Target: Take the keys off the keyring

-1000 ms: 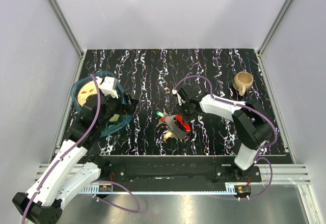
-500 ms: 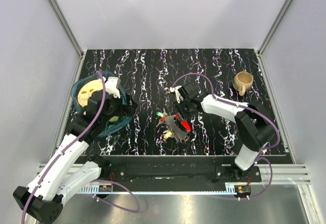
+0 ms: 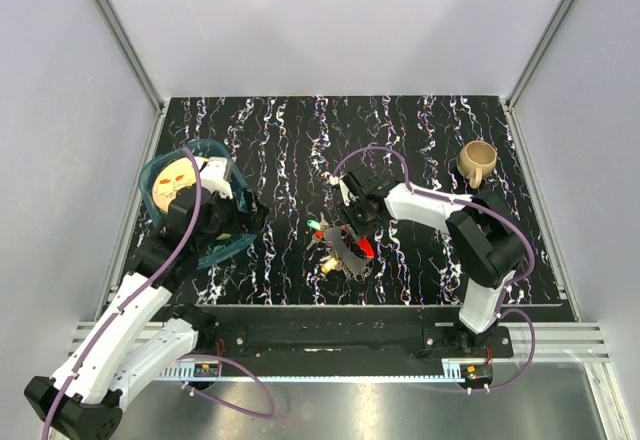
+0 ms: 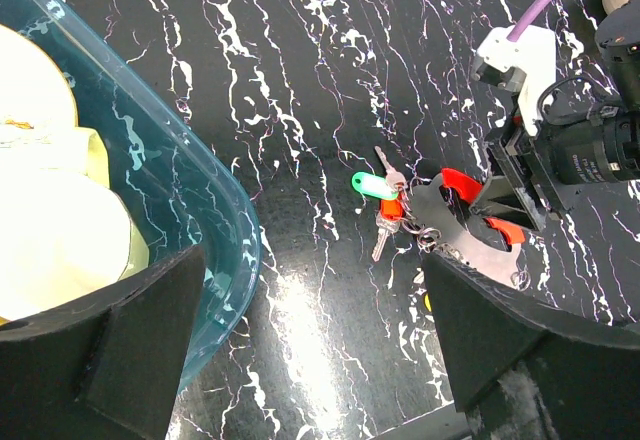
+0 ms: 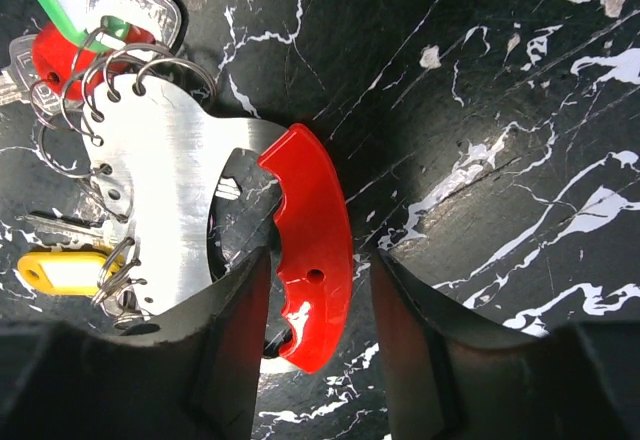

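We see bright, even overhead light; in the left wrist view glare streaks the glossy desk (image 4: 310, 360) and the near fingers (image 4: 110, 360) blur.

The keyring (image 5: 170, 190) is brushed metal with a glossy red plastic grip (image 5: 312, 250), on a shiny marbled table (image 5: 480, 80).
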Motion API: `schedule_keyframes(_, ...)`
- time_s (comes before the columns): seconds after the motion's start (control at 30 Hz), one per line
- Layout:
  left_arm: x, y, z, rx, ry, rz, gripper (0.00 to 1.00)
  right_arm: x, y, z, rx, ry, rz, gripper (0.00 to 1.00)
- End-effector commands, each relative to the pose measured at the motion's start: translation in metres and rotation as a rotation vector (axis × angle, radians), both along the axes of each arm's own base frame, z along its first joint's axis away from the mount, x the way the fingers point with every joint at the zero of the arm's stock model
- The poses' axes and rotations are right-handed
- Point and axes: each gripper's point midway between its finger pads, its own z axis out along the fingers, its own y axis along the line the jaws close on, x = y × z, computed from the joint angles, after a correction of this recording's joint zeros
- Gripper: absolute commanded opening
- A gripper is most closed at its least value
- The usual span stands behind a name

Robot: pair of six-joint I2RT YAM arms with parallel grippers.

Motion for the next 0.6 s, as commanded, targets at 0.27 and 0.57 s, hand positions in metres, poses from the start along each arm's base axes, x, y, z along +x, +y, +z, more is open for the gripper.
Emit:
schedule_keyframes(0.27, 0.005, -0.006, 0.012, -0.023, -0.056, -0.028, 0.93, 0.013, 0.005, 0.001, -0.040, -0.062, -0.025, 0.37)
schedule_keyframes(0.57, 0.010, -0.025, -0.008, -0.064, 0.096, -0.100, 0.86, 0.026, 0.023, 0.014, -0.004, -0.217, 0.084, 0.26)
